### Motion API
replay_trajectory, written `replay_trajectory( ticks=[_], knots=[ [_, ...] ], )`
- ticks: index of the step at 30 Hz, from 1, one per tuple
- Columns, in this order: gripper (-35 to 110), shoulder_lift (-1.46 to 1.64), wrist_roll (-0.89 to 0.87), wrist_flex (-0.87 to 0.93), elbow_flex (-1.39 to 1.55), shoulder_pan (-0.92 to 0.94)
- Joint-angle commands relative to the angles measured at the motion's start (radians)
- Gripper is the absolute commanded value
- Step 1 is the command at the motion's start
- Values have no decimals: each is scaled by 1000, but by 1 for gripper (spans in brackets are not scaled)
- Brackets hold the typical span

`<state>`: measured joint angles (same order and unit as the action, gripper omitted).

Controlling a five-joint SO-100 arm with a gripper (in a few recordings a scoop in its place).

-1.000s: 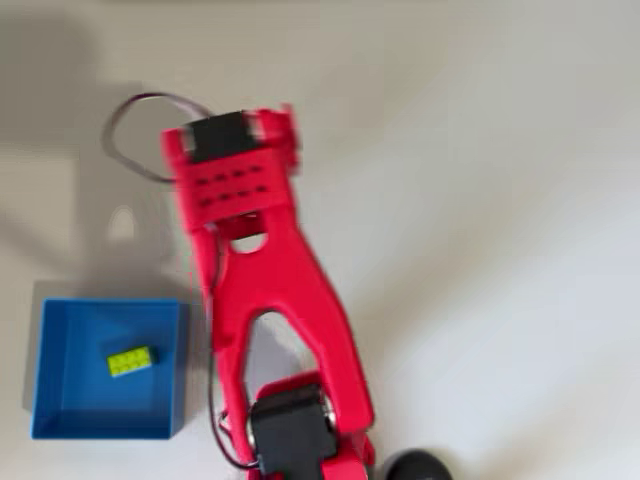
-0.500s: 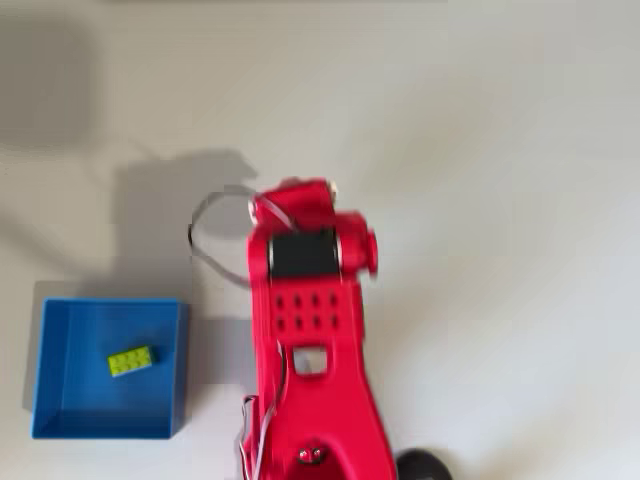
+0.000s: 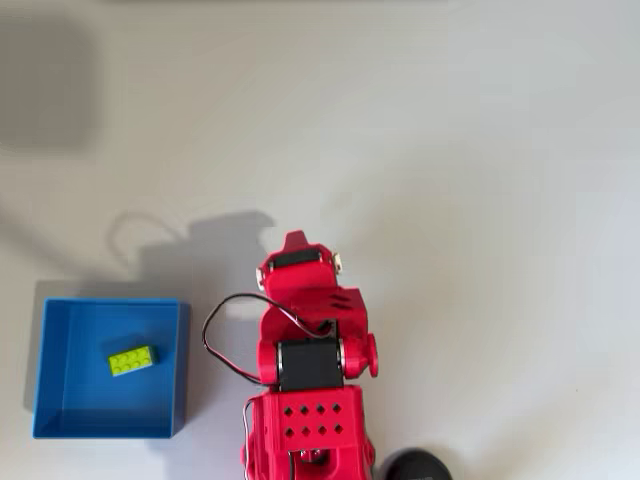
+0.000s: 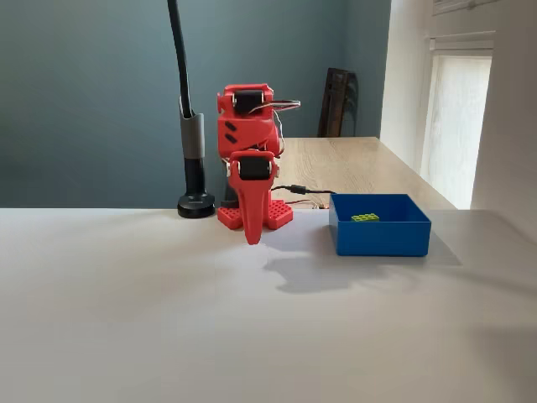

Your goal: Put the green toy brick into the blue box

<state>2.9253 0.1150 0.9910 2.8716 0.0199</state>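
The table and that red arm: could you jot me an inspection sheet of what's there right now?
Surface: white table, plain, with soft shadows.
Job's things: green brick lies flat inside the blue box, studs up, apart from the walls.
Clutter: a black round base with a pole stands beside the arm.
Claw: claw hangs pointing down just above the table, away from the box, holding nothing; open or shut cannot be told.
Cables: a dark cable loops beside the folded red arm.
Surroundings: dark teal wall, a wooden table behind, a bright window at the right in the fixed view.
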Motion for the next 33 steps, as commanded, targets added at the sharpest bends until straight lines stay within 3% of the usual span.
replay_trajectory(
  ticks=[1, 33],
  knots=[
    [20, 77, 14, -9, 54, 25],
    [16, 339, 26, 17, 210, 29]
  ],
)
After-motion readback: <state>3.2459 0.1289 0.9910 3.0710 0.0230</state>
